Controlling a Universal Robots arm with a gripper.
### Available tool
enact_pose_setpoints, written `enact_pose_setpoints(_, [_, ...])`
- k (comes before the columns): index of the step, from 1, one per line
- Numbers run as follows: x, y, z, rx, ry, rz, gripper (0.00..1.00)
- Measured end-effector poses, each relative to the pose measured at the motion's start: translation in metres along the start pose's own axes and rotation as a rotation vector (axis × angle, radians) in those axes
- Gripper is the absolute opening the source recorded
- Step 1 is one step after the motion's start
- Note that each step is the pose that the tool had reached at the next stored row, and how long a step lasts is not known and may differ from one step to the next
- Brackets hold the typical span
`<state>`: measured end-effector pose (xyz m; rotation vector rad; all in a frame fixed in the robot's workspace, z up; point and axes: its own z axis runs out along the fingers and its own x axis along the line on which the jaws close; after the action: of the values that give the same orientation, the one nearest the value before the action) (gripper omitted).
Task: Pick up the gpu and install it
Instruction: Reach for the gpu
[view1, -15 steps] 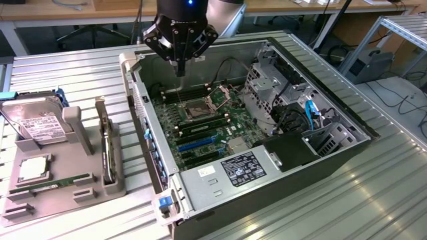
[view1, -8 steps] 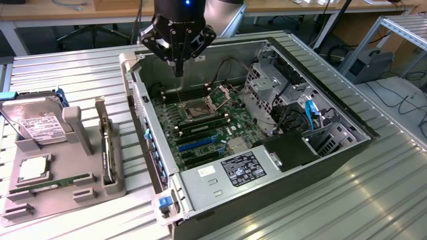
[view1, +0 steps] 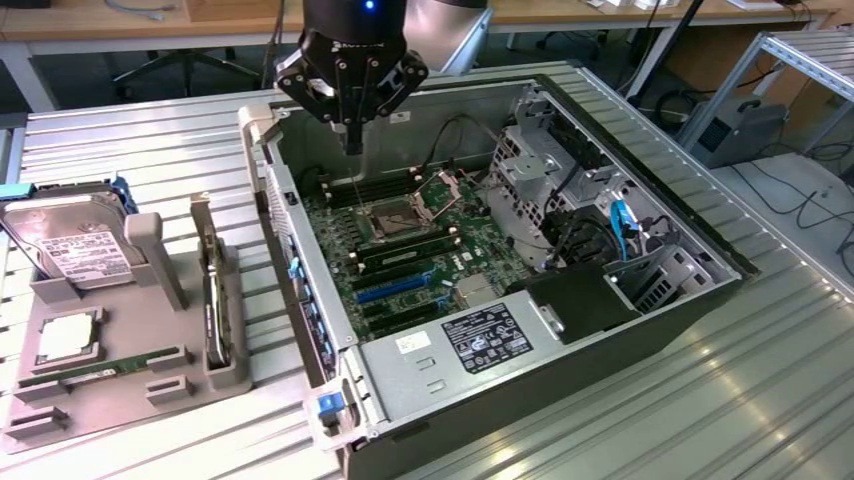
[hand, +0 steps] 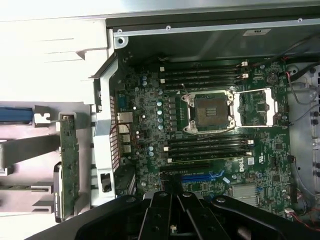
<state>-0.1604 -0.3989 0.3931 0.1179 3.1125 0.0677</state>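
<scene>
**A:** Where did the pincer (view1: 354, 146) stand?

**B:** It hung over the open case (view1: 574, 390), above the board (hand: 150, 110) near the socket. Its fingers were pressed together with nothing between them.

**A:** And the gpu (view1: 212, 300)?

**B:** It was in the rack (view1: 158, 265) on the desk (view1: 160, 150), on the exterior view's left of the case. It stood on its long edge between grey posts, just beside the case wall and well apart from the pincer. The drive (view1: 74, 250) leaned in the same rack, further to that left.

**A:** So the pickup was not yet made?

**B:** I judged so. The card sat untouched and the blue slot (view1: 396, 285) lay bare.

**A:** What would a good pickup have asked for?

**B:** As I saw it, the fingers needed to be spread before any descent, since closed tips would only knock the card's top edge. A grip near the middle of that edge, square across the thin body, should have kept it from swinging. A straight lift along the posts should have kept it from binding in the rack.
</scene>
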Motion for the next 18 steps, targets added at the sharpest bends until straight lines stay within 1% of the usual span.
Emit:
enact_pose_setpoints(11, [0.008, -0.0006, 0.0, 0.0, 0.0, 0.0, 0.11])
enact_pose_setpoints(13, [0.019, -0.0015, -0.0001, 0.0, 0.0, 0.0, 0.11])
enact_pose_setpoints(15, [0.023, -0.0018, -0.0002, 0.0, 0.0, 0.0, 0.11])
enact_pose_setpoints(17, [0.032, -0.0025, -0.0003, 0.0, 0.0, 0.0, 0.11])
enact_pose_setpoints(18, [0.039, -0.003, -0.0003, 0.0, 0.0, 0.0, 0.11])
